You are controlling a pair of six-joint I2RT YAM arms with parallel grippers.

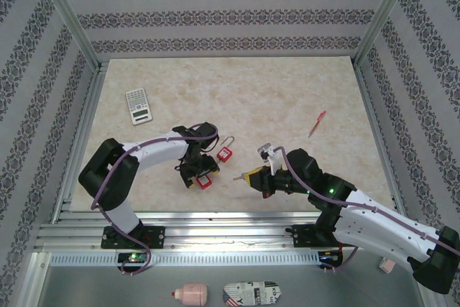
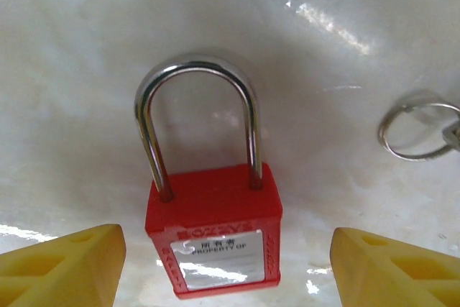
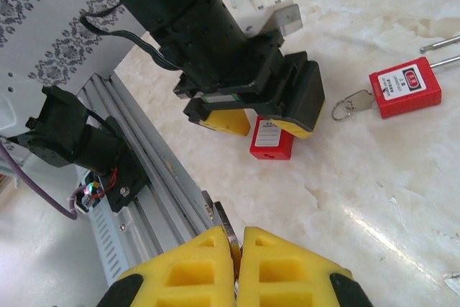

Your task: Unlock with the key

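Observation:
A red padlock (image 2: 213, 242) with a steel shackle (image 2: 198, 113) lies flat on the marble table. My left gripper (image 2: 228, 264) hangs open over it, one yellow finger (image 2: 65, 267) on each side of the body and neither touching it. From above, the left gripper (image 1: 199, 175) covers most of that padlock (image 1: 204, 182). My right gripper (image 3: 236, 249) is shut on the key (image 3: 228, 231), whose metal blade sticks out ahead of the pads. The right gripper (image 1: 249, 177) hovers just right of the left one, pointing toward it and the padlock (image 3: 272, 140).
A second red padlock (image 1: 226, 153) with a key ring (image 3: 345, 104) lies just beyond the first. A calculator (image 1: 138, 105) sits at the back left and a red pen (image 1: 317, 124) at the right. The aluminium rail (image 1: 215, 221) runs along the near edge.

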